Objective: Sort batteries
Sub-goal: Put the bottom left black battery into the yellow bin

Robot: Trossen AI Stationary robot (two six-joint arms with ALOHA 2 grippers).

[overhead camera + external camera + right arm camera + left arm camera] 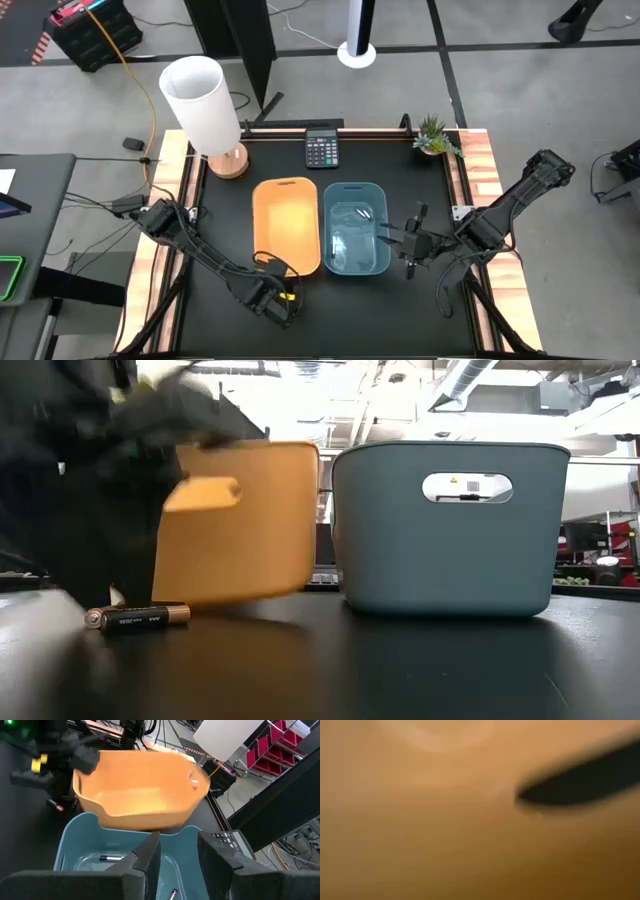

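Left gripper (272, 297) sits at the near edge of the orange bin (286, 225), which is tilted; the gripper is holding it. A dark battery (137, 617) lies on the table (400, 660) just beside it. Right gripper (177, 852), parted and empty, hovers over the blue bin (355, 228) holding batteries. Advise settling the bin level before reaching.

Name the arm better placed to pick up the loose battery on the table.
Left. The battery lies beside the orange bin, near the left gripper. The right gripper hangs, fingers apart, by the blue bin.
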